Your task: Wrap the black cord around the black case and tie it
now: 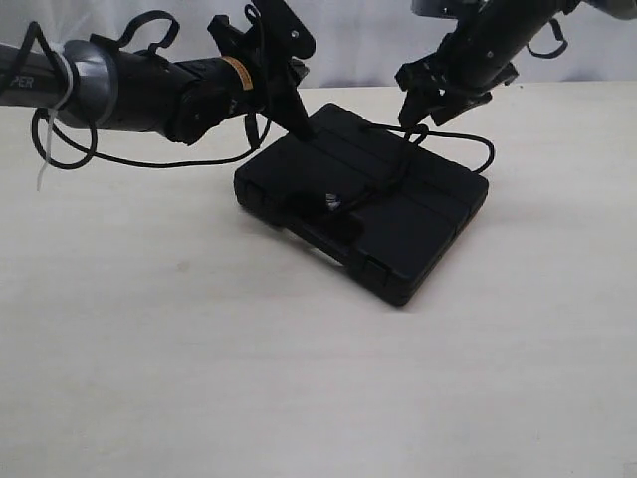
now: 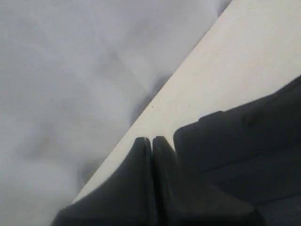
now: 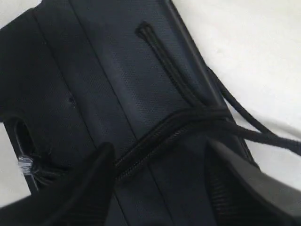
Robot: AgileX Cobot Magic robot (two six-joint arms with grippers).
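We see the black case [image 1: 368,204] flat on the counter [image 1: 199,349], with the black cord [image 3: 174,127] crossed over its lid. The left end effector [image 2: 152,143] is together, hovering above the case's corner. The right end effector [image 3: 160,153] stands apart, straddling the cord.

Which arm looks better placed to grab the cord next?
Probably right: the right gripper hangs open over the black cord on the black case; the left gripper is shut, at the case's corner.
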